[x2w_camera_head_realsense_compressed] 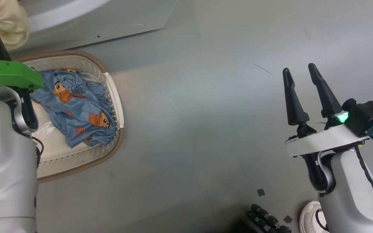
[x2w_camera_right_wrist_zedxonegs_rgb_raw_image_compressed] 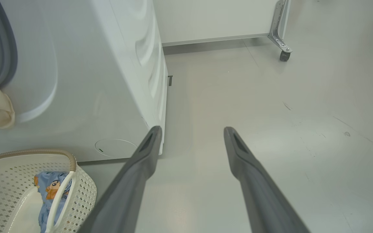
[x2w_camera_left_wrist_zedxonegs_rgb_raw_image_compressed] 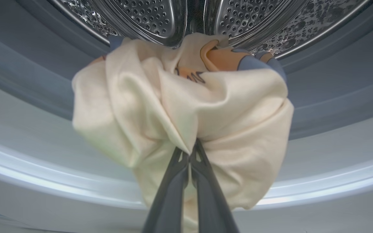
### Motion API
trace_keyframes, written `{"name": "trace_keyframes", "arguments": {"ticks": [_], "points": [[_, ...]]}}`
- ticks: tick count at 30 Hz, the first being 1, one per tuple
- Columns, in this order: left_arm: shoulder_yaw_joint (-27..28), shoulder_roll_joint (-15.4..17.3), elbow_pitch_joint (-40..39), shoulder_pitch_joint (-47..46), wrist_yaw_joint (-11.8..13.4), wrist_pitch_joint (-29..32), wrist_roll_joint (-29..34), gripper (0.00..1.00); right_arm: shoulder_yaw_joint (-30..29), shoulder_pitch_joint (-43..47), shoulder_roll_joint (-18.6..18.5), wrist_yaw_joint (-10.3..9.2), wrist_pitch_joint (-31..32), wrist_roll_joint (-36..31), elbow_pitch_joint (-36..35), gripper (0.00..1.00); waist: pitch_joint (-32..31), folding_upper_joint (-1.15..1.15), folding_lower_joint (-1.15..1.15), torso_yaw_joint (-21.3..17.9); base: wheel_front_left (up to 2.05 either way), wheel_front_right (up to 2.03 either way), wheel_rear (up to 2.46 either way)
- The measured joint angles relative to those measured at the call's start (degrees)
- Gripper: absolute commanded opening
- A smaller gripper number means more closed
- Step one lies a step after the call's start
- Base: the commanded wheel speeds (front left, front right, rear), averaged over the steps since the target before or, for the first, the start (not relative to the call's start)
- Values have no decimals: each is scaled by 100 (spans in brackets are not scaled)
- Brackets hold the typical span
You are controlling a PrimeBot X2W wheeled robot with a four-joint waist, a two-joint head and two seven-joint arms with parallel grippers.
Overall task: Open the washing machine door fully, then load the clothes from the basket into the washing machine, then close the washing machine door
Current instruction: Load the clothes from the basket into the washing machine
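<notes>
the left gripper (x2w_camera_left_wrist_zedxonegs_rgb_raw_image_compressed: 190, 150) has its two long dark fingers pressed together, pinching a fold of the plain soft cream fabric piece (x2w_camera_left_wrist_zedxonegs_rgb_raw_image_compressed: 134, 106). the bunched cloth hangs from that pinch at the mouth of the big white front-loading washing machine (x2w_camera_right_wrist_zedxonegs_rgb_raw_image_compressed: 86, 81). it sits in front of the grey rubber gasket (x2w_camera_left_wrist_zedxonegs_rgb_raw_image_compressed: 28, 64), and its far end reaches the rim of the perforated steel drum (x2w_camera_left_wrist_zedxonegs_rgb_raw_image_compressed: 147, 16). an orange and blue print shows on the fold nearest the drum. in the right wrist view the same cream cloth droops over the lower edge of the opening.

the small rounded-rectangular cream plastic basket (x2w_camera_head_realsense_compressed: 117, 97), with perforated sides and a brown woven-look rim, stands on the smooth grey floor (x2w_camera_head_realsense_compressed: 206, 129). it is just beside the bottom edge of the washing machine's front. inside it lies a crumpled light-blue fabric (x2w_camera_head_realsense_compressed: 76, 110) printed with orange-brown cartoon figures, heaped toward the basket's right edge. bare cream bottom shows along the left edge and the near end.

the right gripper (x2w_camera_head_realsense_compressed: 299, 69) has its fingers spread wide apart with nothing between them. it hangs over bare floor, well apart from the basket and to its right. at the far edge of the floor a white panel rests on a metal bracket with a small dark caster (x2w_camera_right_wrist_zedxonegs_rgb_raw_image_compressed: 283, 55).
</notes>
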Motion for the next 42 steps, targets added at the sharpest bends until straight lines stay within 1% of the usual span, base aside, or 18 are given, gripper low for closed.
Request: {"name": "trace_keyframes", "arguments": {"ticks": [6,14,19,27,32,39,42], "points": [[-14,-48,-12,-32,3,-18,102,0,-25,1,-1,0,0,0,1,100,-56,0,0,80,0,0,0],[-56,-123,-348,-224,10,-119,159,0,-52,4,-21,0,0,0,4,100,-162,0,0,179,0,0,0],[-83,-137,-376,-268,10,-119,219,0,5,21,-19,0,0,8,46,100,-274,0,0,195,0,0,0],[-204,-100,-211,-842,10,-51,268,0,105,140,-12,0,0,64,68,100,-385,0,0,132,0,0,0],[-198,165,124,-1045,10,88,426,0,323,141,11,0,0,142,98,100,-409,0,0,18,0,0,0],[-219,425,513,-1511,5,201,582,0,511,147,10,0,0,199,130,100,-397,0,0,-187,0,0,0],[-265,567,692,-1667,-52,274,651,0,666,153,10,0,0,208,160,100,-362,0,0,-275,0,0,0]]}}
